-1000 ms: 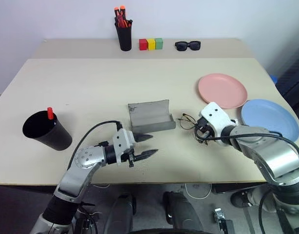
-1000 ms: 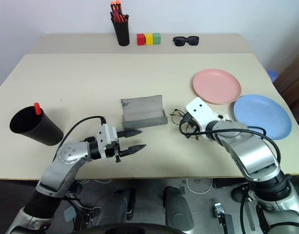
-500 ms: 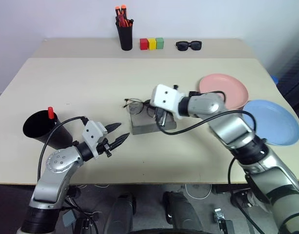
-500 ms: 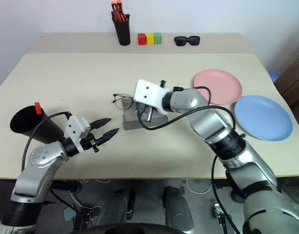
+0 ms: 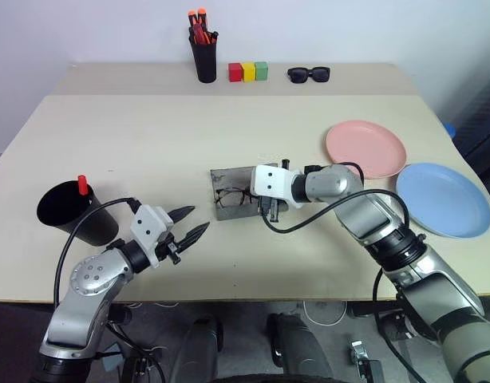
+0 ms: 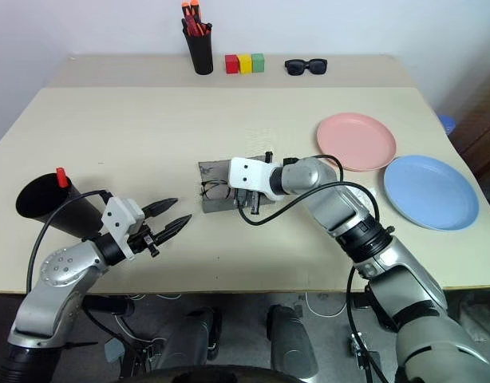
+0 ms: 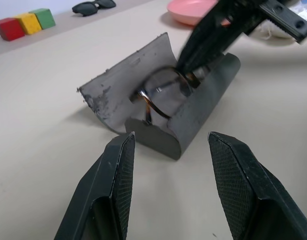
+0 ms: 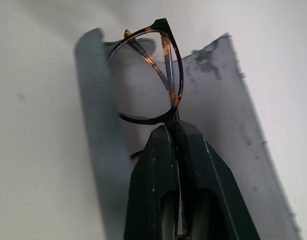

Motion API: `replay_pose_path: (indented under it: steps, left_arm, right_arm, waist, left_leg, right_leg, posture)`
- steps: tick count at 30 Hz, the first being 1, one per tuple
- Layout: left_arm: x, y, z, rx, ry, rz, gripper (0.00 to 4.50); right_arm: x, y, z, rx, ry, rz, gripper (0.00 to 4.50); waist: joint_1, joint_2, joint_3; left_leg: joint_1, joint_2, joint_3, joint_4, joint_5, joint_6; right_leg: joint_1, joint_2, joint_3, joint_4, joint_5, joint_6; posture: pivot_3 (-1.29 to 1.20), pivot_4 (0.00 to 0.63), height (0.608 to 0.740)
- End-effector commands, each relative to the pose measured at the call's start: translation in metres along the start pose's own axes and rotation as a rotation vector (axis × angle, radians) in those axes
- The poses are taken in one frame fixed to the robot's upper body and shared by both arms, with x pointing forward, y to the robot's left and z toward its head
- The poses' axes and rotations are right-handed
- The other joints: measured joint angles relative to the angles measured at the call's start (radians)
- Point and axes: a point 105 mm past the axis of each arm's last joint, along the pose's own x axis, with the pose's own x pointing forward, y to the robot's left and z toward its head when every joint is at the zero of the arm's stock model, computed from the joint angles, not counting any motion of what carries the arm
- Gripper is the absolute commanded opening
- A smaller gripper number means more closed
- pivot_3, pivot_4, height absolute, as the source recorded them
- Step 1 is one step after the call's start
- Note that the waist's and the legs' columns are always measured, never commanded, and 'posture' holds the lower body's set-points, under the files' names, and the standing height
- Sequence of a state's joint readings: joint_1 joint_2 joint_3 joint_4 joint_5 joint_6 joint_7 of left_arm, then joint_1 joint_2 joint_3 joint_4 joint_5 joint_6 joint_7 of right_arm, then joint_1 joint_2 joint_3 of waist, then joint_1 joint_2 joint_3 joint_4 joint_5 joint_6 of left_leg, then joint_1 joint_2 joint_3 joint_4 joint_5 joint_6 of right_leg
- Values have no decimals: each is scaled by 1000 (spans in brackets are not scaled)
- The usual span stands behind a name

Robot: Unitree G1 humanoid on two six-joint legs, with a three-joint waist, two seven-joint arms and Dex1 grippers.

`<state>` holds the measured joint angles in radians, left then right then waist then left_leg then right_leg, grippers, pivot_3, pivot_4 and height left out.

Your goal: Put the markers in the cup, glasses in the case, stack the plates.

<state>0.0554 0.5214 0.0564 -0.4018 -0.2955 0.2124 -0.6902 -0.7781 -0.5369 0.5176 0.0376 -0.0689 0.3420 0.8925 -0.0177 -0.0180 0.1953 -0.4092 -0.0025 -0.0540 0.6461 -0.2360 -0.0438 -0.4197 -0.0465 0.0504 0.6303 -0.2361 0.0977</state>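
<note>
Field note, glasses step. My right claw point(image 6: 246, 199) is pinched tight on the glasses point(image 8: 148, 80), gripping the frame near the bridge, and holds them inside the open case point(image 7: 158, 107) at mid-desk, slightly toward the near edge. From the right wrist view, the lens in sight hangs over the trough, with the lid wall alongside it. The case's long axis runs across the desk, left to right; the glasses look roughly aligned with it, so I judge the next move is simply letting go, then closing the lid.

My left claw point(image 5: 189, 227) is about half open, holding nothing, near the front edge, pointing at the case from its left. It is the free arm for the lid.
</note>
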Motion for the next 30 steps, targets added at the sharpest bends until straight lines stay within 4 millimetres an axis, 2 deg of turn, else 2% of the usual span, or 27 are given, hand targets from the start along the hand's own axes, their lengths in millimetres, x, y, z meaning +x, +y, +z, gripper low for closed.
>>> replay_pose_path:
  steps: [1, 3, 6, 8, 9, 11, 14, 17, 21, 23, 25, 30]
  left_arm:
    - [3, 1, 8, 25, -30, -6, 2358]
    - [5, 2, 8, 26, -28, -8, 2358]
    - [7, 7, 9, 24, -36, 4, 2358]
    - [11, 14, 12, 1, -45, 28, 2358]
    - [13, 17, 13, -28, -49, 39, 2105]
    - [17, 23, 19, -78, -71, 53, 1488]
    - [33, 41, 31, -96, -70, 124, 40]
    - [58, 63, 39, -89, -22, 230, 40]
    - [94, 74, 45, -127, 78, 225, 40]
    - [115, 78, 55, -203, 77, 213, 40]
    - [133, 78, 60, -289, 112, 190, 40]
    - [162, 73, 50, -314, 282, 125, 40]
  right_arm:
    - [-8, -10, 12, -22, -32, -53, 631]
    - [-10, -14, 12, -17, -32, -73, 1364]
    - [-14, -20, 16, -16, -43, -119, 2859]
    - [-18, -23, 18, -14, -53, -143, 2859]
    - [-21, -23, 19, -11, -58, -152, 2879]
    - [-26, -23, 21, 1, -73, -168, 2888]
    - [-37, -18, 22, 35, -99, -188, 2888]
    - [-45, -10, 20, 76, -107, -205, 2888]
    - [-55, 1, 15, 130, -92, -225, 2888]
    - [-64, 7, 11, 151, -78, -234, 2888]
    - [-72, 13, 8, 164, -65, -242, 2888]
    - [-92, 22, 14, 201, -110, -291, 2888]
  waist:
    - [1, 0, 0]
    - [0, 0, 0]
    - [0, 0, 0]
    - [3, 0, 0]
    - [4, 0, 0]
    - [4, 0, 0]
    - [7, 0, 0]
    - [9, 0, 0]
    - [4, -1, 0]
    - [3, -1, 0]
    - [7, -1, 0]
    - [-2, -1, 0]
  left_leg:
    - [0, 0, 0, 0, 0, 0]
    - [0, 0, 0, 0, 0, 0]
    - [0, 0, 0, 0, 0, 0]
    - [0, 0, 0, 0, 0, 0]
    - [0, 0, 0, 0, 0, 0]
    - [0, 0, 0, 0, 0, 0]
    - [0, -1, -1, 1, 0, 0]
    - [0, -1, -2, 1, 0, 0]
    - [0, -2, -3, 2, 0, 0]
    - [0, -2, -3, 1, 0, 0]
    - [0, -2, -4, 1, 0, 0]
    - [0, -2, -4, 1, 0, 0]
  right_leg:
    - [0, 0, 0, 0, 0, 0]
    - [0, 0, 0, 0, 0, 0]
    - [0, 0, 0, 0, 0, 0]
    - [0, 0, 0, 0, 0, 0]
    - [0, 0, 0, 0, 0, 0]
    - [0, 0, 0, 0, 0, 0]
    - [1, 0, 0, 0, 0, 1]
    - [1, 1, -1, 1, 2, 4]
    - [3, 1, -2, 1, 3, 5]
    - [3, 1, -2, 0, 3, 5]
    - [2, 1, -2, 1, 2, 5]
    - [3, 1, -3, 0, 2, 6]
  posture:
    - [0, 150, 740]
    - [0, 150, 740]
    - [0, 150, 740]
    - [0, 150, 740]
    - [0, 150, 740]
    - [0, 150, 740]
    - [0, 150, 740]
    - [0, 150, 740]
    - [0, 150, 740]
    - [0, 150, 740]
    - [0, 150, 740]
    - [0, 150, 740]
